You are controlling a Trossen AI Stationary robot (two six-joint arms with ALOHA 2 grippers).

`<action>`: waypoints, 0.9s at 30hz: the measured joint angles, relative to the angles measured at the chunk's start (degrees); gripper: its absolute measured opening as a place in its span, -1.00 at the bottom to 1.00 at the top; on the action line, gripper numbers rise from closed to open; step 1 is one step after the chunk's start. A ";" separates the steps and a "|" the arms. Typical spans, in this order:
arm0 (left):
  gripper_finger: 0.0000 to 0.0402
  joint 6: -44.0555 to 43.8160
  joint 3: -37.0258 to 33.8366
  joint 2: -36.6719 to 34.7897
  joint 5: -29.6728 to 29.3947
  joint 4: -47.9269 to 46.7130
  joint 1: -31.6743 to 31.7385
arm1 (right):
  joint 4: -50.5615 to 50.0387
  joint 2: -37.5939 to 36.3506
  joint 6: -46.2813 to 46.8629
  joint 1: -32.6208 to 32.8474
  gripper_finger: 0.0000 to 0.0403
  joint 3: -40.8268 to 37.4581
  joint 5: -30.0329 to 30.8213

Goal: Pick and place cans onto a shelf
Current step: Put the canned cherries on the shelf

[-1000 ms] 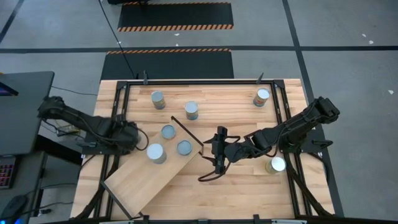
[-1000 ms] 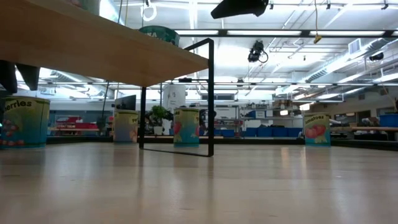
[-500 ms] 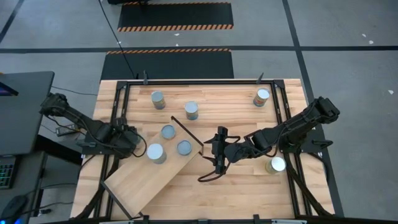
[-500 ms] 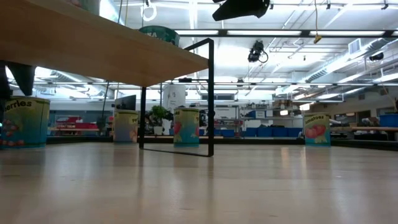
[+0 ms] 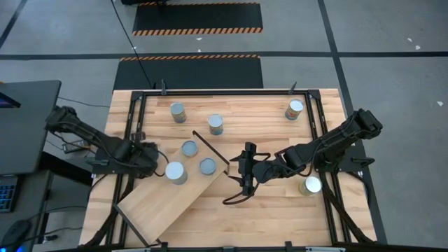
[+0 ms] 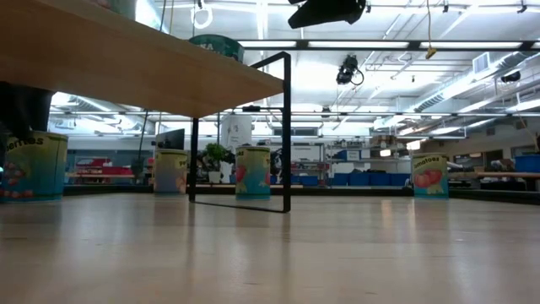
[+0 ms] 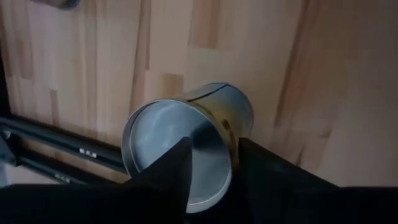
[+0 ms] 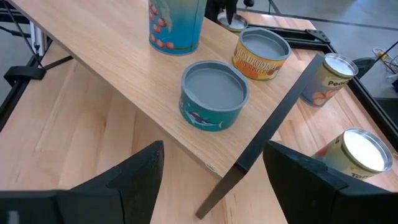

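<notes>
High view: seven cans (image 5: 215, 124) counted, three on the one tilted shelf (image 5: 168, 203) lower left, left gripper (image 5: 148, 159) beside them, right gripper (image 5: 246, 170) centre; low view: left gripper sits lower than before; wrist views: left grip can't be told, right claw spread, empty.

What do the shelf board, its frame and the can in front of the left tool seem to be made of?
The shelf board looks like pale plywood with a smooth matte face and faint grain. Its frame looks like thin black metal bar, probably painted. The can by the left tool looks like shiny metal with a printed label round its side: its round end reflects light, and a side seam shows.
</notes>
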 joint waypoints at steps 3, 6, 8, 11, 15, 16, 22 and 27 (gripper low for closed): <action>-0.42 1.07 0.04 2.05 -0.34 0.04 2.22 | 0.00 0.00 0.00 0.00 0.39 0.02 0.00; -0.52 1.52 0.12 2.90 -0.76 -0.17 3.90 | 0.02 0.00 0.00 0.00 0.39 0.02 0.00; -0.61 1.51 0.16 2.84 -1.14 -0.59 4.67 | 0.02 0.00 0.00 0.00 0.39 0.02 0.00; -0.78 1.50 1.18 2.60 -1.23 -0.91 5.69 | 0.03 0.00 0.00 0.00 0.39 0.02 0.00; -0.97 2.92 2.05 2.60 -0.85 -0.89 6.98 | 0.08 0.00 0.00 0.00 0.39 0.01 0.00; -0.97 2.98 2.05 2.61 -0.79 -1.04 7.34 | 0.11 0.00 0.00 0.00 0.39 0.02 0.00; -0.99 3.20 2.05 2.60 -0.81 -1.64 8.26 | 0.11 0.00 0.00 0.00 0.39 0.02 0.00; -0.99 1.70 3.76 2.58 -1.10 -6.11 8.24 | 0.11 0.00 0.00 0.00 0.39 0.01 0.00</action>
